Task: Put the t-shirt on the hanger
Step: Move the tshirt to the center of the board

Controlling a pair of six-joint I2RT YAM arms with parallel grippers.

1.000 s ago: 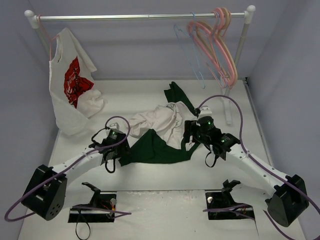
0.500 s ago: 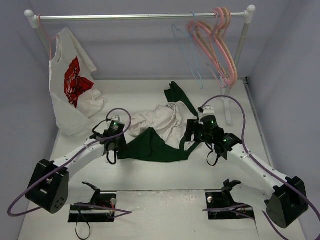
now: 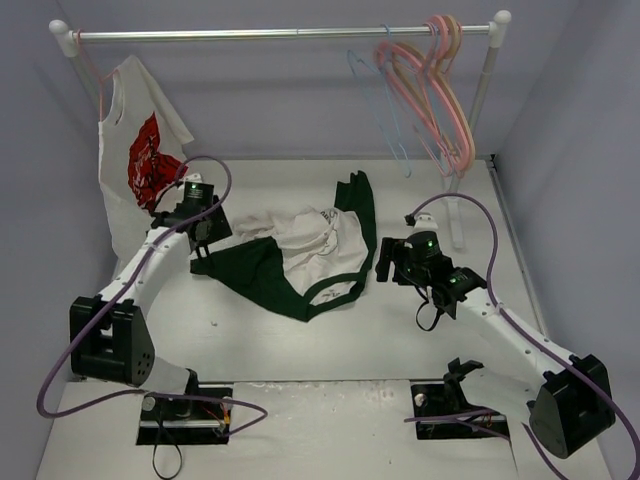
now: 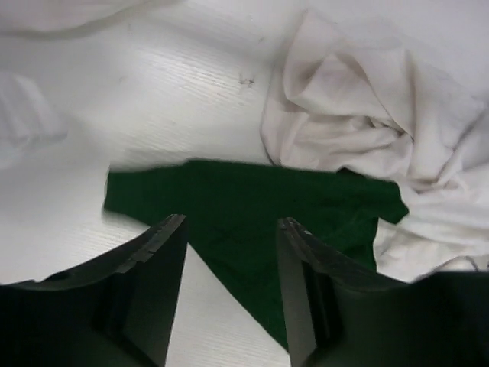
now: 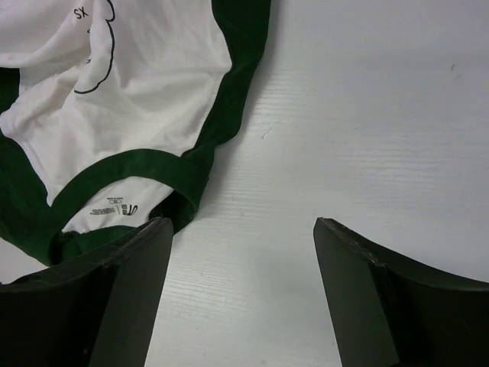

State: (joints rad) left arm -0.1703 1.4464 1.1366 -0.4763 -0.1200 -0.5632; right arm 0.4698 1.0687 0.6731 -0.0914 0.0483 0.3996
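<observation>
Sprawling crumpled across the middle of the table (image 3: 400, 330), the t-shirt (image 3: 310, 250) lies well apart from the hanger (image 3: 398, 148), which hangs on the rail (image 3: 250, 34). The left tool (image 4: 229, 229) gapes over a green sleeve, gripping nothing; the right tool (image 5: 241, 229) gapes wide beside the collar, empty.

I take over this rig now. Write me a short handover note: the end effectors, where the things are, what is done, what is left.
Left end effector: open, holding nothing, over a green sleeve of the t-shirt.
Right end effector: open, empty, over the table beside the collar.
T-shirt: crumpled on the table between the arms.
Hanger: bare, on the rail.
Done: a green sleeve pulled out to the left.
Left: fetch the hanger and put the t-shirt on it.
</observation>
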